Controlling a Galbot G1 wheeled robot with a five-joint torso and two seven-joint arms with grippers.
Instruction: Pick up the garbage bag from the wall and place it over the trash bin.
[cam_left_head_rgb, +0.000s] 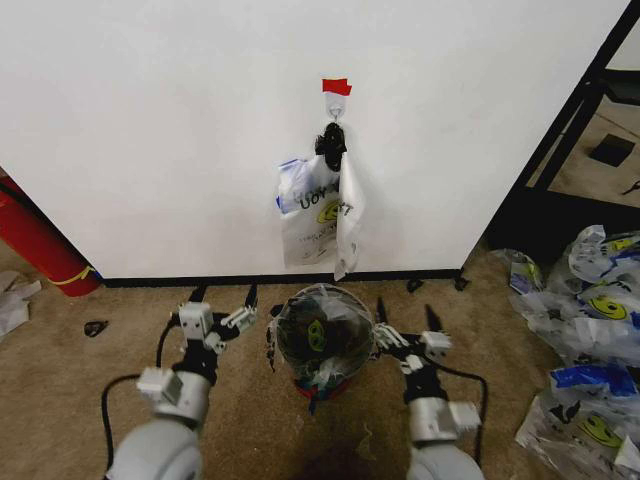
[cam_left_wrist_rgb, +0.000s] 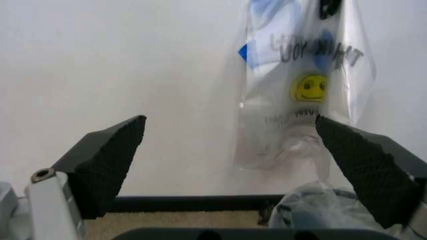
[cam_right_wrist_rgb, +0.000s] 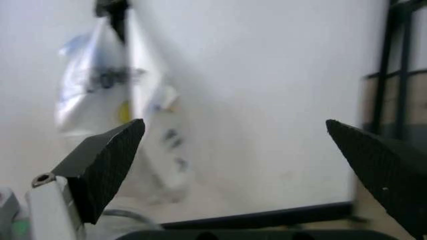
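On the white wall (cam_left_head_rgb: 150, 130), the garbage bag (cam_left_head_rgb: 318, 210) hangs from a clear hook (cam_left_head_rgb: 335, 105) under red tape (cam_left_head_rgb: 337, 86). Directly below, the trash bin (cam_left_head_rgb: 322, 345) already wears a bag. Left gripper (cam_left_head_rgb: 224, 296) and right gripper (cam_left_head_rgb: 405, 318) flank it, jaws wide, empty. The left wrist view shows the bag's smiley; the head view shows spare bags (cam_left_head_rgb: 590, 340) heaped on the carpet at right.

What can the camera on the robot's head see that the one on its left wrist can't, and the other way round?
Head view alone: the red tape and small clear hook that the bag hangs from, the red cylinder, the heap of similar smiley bags on the carpet, and the open right gripper beside the small round red trash bin, already lined with plastic.

Left wrist view alone: the open left gripper close up, with its dark textured pads.

Both: the thin whitish smiley-face garbage bag on the plain white wall, and the black baseboard.
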